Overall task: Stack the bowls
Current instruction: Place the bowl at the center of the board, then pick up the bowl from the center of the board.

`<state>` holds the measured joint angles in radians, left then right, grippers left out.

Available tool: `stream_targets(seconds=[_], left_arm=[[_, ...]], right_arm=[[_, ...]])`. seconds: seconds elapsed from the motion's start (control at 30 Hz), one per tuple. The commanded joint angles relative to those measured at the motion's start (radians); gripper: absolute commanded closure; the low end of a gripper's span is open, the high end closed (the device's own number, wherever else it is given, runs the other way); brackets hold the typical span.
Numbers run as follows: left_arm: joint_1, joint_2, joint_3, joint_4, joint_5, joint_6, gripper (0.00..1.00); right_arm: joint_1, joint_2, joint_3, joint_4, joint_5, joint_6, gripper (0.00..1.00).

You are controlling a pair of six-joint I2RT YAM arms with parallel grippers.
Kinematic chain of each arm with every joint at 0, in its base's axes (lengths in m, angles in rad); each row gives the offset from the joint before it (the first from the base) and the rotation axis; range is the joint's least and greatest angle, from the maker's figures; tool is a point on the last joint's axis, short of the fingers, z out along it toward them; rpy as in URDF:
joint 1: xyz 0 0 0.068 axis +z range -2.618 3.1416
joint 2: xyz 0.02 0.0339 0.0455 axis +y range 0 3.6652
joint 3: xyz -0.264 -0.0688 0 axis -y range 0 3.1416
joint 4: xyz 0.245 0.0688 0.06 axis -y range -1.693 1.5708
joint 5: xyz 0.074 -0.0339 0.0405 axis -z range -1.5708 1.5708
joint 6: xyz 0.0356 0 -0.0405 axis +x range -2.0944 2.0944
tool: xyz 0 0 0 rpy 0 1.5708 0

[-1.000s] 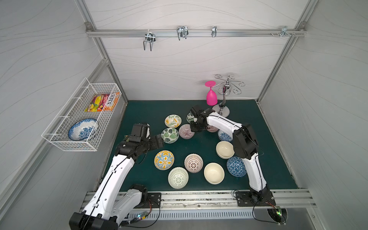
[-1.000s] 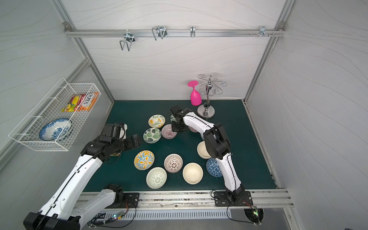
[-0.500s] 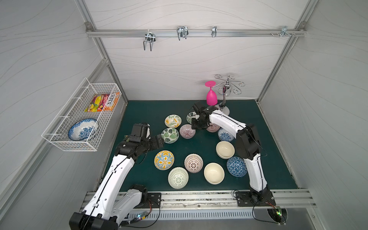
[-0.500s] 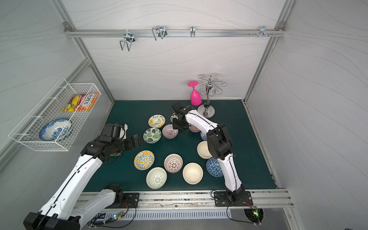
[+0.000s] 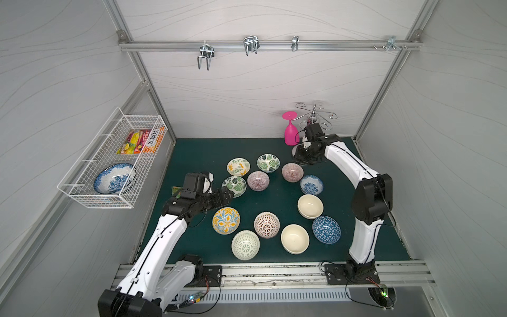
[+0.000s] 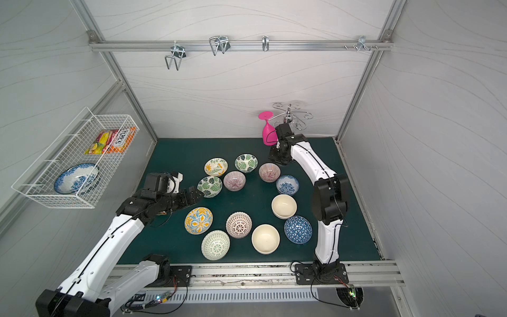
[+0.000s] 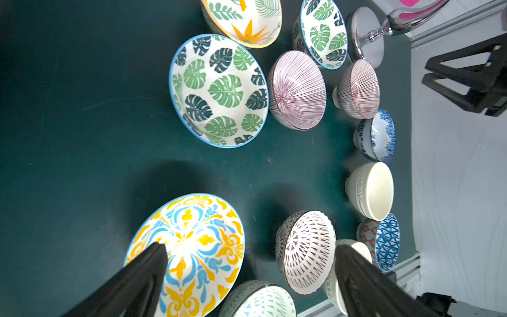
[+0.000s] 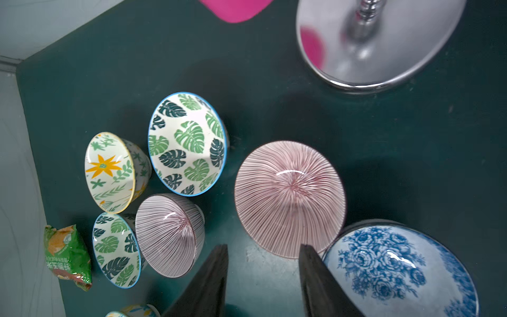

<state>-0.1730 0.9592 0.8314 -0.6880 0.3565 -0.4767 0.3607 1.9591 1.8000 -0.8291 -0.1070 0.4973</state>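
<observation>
Twelve bowls (image 5: 266, 224) stand in a loose ring across the middle of the worktop (image 5: 197, 153). None is visibly nested in another, so by my reading the stacking has barely begun. The pink-striped bowl (image 5: 292, 172) nearest the back right corner sits upright on its own, just beside the blue floral bowl (image 5: 311, 184).

A second ago the right gripper (image 5: 301, 159) was pinched shut, low among the back bowls. Now its jaws stand part-open with nothing between them, and it has drawn back toward the chrome stand (image 5: 315, 119) at the back edge. That looks like a release or a nudge, not a completed stack.

The left gripper (image 5: 226, 196) hovers spread wide and empty at the rim of the yellow-and-blue bowl, as before.

All the bowls are glossy glazed ceramic, steep-sided on small feet. Their patterns are fine radial stripes, printed leaves and painted lattice, and the cream bowl (image 5: 310, 206) is plain with a faintly ribbed outer wall. A pink glass (image 5: 290, 134) hangs upside down from the stand.
</observation>
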Motion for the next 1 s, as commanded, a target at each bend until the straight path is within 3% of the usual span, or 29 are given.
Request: stream_targets(seconds=[0.0, 0.3, 0.63, 0.97], left_arm=[[-0.016, 0.012, 0.008, 0.099, 0.071, -0.035, 0.0], [-0.026, -0.042, 0.044, 0.068, 0.039, 0.049, 0.0], [-0.024, -0.008, 0.031, 0.067, 0.13, 0.123, 0.0], [-0.024, -0.016, 0.021, 0.062, 0.129, 0.128, 0.0]], right_arm=[[-0.026, 0.045, 0.007, -0.012, -0.044, -0.037, 0.55], [-0.056, 0.15, 0.028, -0.011, -0.017, -0.068, 0.59], [-0.065, 0.205, 0.026, -0.002, 0.027, -0.083, 0.63], [-0.064, 0.16, -0.014, 0.008, 0.017, -0.076, 0.6]])
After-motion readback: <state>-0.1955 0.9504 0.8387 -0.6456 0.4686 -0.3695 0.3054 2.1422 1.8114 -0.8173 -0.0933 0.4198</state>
